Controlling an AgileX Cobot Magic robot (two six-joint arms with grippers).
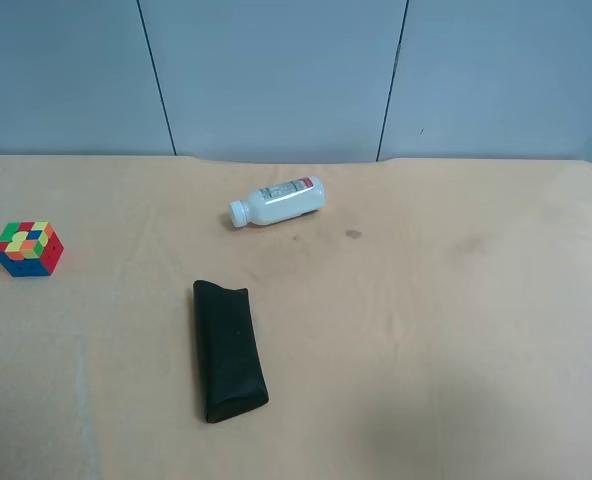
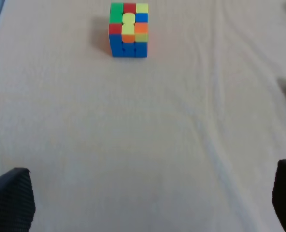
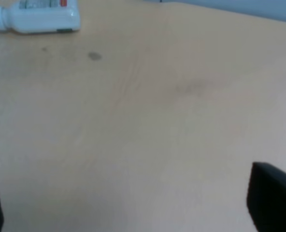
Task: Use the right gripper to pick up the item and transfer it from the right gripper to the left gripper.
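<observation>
Cube (image 1: 28, 249) sits alone on table (image 1: 426, 350), at 9 o'clock edge in high view.

Right claw (image 3: 133, 203) spread wide, empty; cube outside its view, only bottle (image 3: 36, 17) ahead at 11.

Left claw (image 2: 148, 203) spread wide, empty, cube dead ahead at 12.

Judgement: left arm nearer; right arm faces long cross-table reach.

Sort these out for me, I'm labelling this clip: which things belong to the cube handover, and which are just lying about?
Part of the job:
- puzzle cube, alone near the table edge
- right end effector, open, holding nothing
- left end effector, open, holding nothing

Just lying about:
- white bottle, on its side
- black pouch, flat on the table
</observation>
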